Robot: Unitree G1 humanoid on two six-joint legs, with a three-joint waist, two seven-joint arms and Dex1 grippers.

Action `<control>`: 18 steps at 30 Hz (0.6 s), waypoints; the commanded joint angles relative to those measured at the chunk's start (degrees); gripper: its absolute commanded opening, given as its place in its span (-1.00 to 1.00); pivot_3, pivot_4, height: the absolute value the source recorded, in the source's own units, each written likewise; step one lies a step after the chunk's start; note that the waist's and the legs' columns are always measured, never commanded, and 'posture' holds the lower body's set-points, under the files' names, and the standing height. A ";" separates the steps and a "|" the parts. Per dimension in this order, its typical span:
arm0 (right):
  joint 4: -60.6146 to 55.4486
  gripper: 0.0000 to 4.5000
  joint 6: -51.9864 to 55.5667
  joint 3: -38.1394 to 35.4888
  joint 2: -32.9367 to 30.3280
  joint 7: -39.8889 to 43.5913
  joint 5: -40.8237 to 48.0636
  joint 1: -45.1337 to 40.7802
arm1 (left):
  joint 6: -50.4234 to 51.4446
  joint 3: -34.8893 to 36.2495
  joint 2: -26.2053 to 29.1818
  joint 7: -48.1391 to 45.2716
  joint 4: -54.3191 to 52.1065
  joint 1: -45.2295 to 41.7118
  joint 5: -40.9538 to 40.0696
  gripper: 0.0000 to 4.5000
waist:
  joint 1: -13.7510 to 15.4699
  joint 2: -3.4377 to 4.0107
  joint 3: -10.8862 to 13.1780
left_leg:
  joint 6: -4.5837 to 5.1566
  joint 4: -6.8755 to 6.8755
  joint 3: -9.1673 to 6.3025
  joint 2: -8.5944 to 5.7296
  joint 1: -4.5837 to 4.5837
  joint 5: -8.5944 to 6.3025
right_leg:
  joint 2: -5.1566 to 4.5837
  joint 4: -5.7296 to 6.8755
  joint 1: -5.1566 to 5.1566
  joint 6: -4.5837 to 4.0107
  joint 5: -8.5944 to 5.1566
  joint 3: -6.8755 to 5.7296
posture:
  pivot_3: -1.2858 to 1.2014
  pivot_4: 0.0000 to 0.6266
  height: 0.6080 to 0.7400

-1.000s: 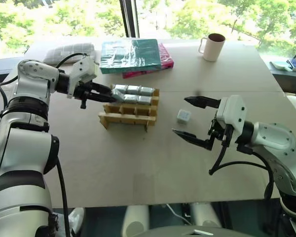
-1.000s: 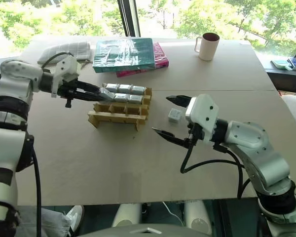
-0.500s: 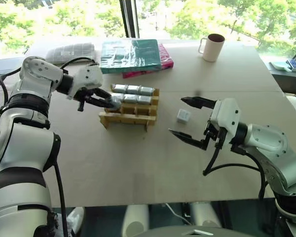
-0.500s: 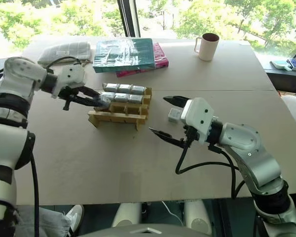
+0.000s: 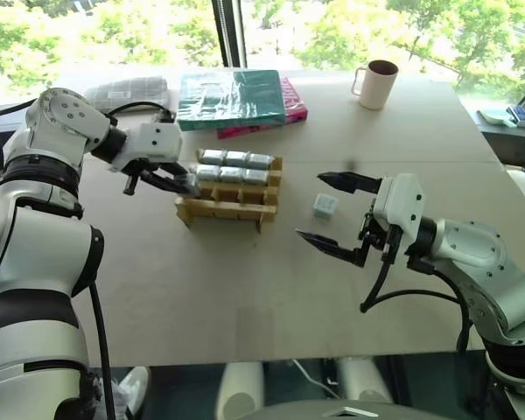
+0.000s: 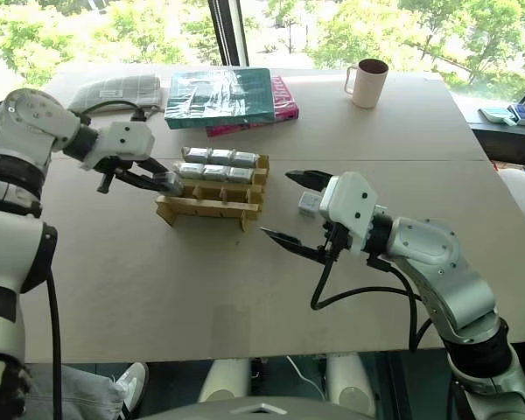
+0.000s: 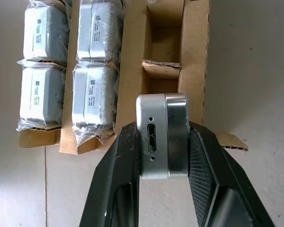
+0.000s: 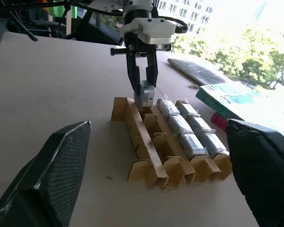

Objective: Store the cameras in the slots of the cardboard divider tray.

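The left end effector (image 7: 163, 142) is clamped on a small silver-grey camera (image 7: 162, 136), one black finger pressed flat against each side, so the block's port edge faces the wrist view. It hangs just above the left end of the cardboard divider tray (image 5: 230, 198), over the nearer row of open slots; in the right wrist view the held camera's lower edge sits right at the tops of the cardboard strips, and I cannot tell whether it touches them.

The tray lies on the bench (image 5: 245, 289) a little left of centre. Its two far rows carry wrapped cameras (image 5: 236, 166), three in the back row and at least two beside them in the next; the row nearest the robot is bare cardboard.

The right end effector (image 5: 334, 213) hovers above the bench to the right of the tray with its two fingers spread wide and nothing between them. A loose camera (image 5: 325, 206) lies on the bench between the tray and this end effector, close beside the fingertips but apart from them.

At the far side of the bench lie a teal packet (image 5: 231, 97) stacked on a pink one (image 5: 290, 112), a grey folded cloth (image 5: 127, 90) and a cream mug (image 5: 377, 83).
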 commanded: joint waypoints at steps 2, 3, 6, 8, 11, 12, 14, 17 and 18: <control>-3.77 1.00 1.42 -0.98 -0.74 -0.14 2.50 -0.52 | -3.23 0.81 0.18 -0.23 0.15 -1.45 1.89 -0.65 | 0.00 0.00 0.00 | 0.00 0.01 0.00 0.00 0.00 0.00 | 0.00 0.00 0.00 0.02 0.01 0.00 | 0.03 -0.52 1.00; -4.26 1.00 1.74 -1.06 -0.87 -0.32 2.76 -0.47 | -3.72 0.89 0.17 -0.23 0.17 -1.31 2.18 -0.65 | 0.00 0.00 0.00 | 0.00 0.01 0.00 0.00 -0.01 0.00 | 0.00 0.00 0.00 0.02 0.01 0.00 | 0.03 -0.52 1.00; -6.05 1.00 2.98 -1.56 -1.38 -1.08 3.79 -0.32 | -4.60 1.47 -0.16 -0.23 0.29 -0.81 2.50 -0.65 | 0.00 0.00 0.00 | 0.00 0.01 -0.01 0.00 -0.01 0.00 | 0.00 0.00 0.00 0.02 0.02 0.00 | 0.03 -0.52 1.00; -7.70 1.00 4.02 -1.95 -1.80 -1.75 4.53 -0.02 | -4.87 2.12 -0.51 -0.23 0.34 -0.61 2.62 -0.65 | 0.00 0.00 0.00 | 0.00 0.02 -0.02 0.00 0.00 0.00 | 0.00 0.01 0.01 0.03 0.02 -0.02 | 0.03 -0.52 1.00; -9.76 1.00 5.35 -2.39 -2.41 -2.85 5.56 0.36 | -5.04 3.19 -0.85 -0.23 0.40 -0.52 3.10 -0.65 | 0.00 -0.01 0.00 | 0.00 0.06 -0.03 0.00 0.00 0.00 | 0.00 0.02 0.03 0.03 0.02 -0.03 | 0.03 -0.52 1.00; -10.16 1.00 5.67 -2.44 -2.54 -3.16 5.80 0.41 | -5.06 3.49 -0.92 -0.23 0.43 -0.50 3.27 -0.65 | 0.01 -0.01 0.00 | 0.00 0.06 -0.03 0.00 -0.01 0.00 | 0.00 0.02 0.03 0.03 0.02 -0.03 | 0.03 -0.52 1.00; -10.77 1.00 6.14 -2.45 -2.70 -3.66 6.02 0.58 | -5.05 4.07 -1.08 -0.23 0.47 -0.45 3.68 -0.65 | 0.01 -0.01 -0.01 | 0.00 0.08 -0.05 0.00 0.00 0.00 | 0.00 0.03 0.04 0.03 0.02 -0.04 | 0.03 -0.52 1.00; -11.57 1.00 6.41 -2.09 -2.77 -4.42 5.96 1.09 | -5.16 4.68 -1.33 -0.23 0.53 -0.41 4.48 -0.65 | 0.00 -0.01 -0.01 | 0.00 0.10 -0.06 0.01 0.00 0.00 | 0.00 0.03 0.06 0.03 0.02 -0.06 | 0.03 -0.52 1.00; -11.81 1.00 6.46 -1.95 -2.79 -4.67 5.91 1.26 | -5.14 4.94 -1.43 -0.23 0.54 -0.39 4.68 -0.65 | 0.01 -0.01 -0.01 | 0.00 0.10 -0.06 0.01 0.00 0.00 | 0.00 0.03 0.06 0.03 0.02 -0.06 | 0.03 -0.52 1.00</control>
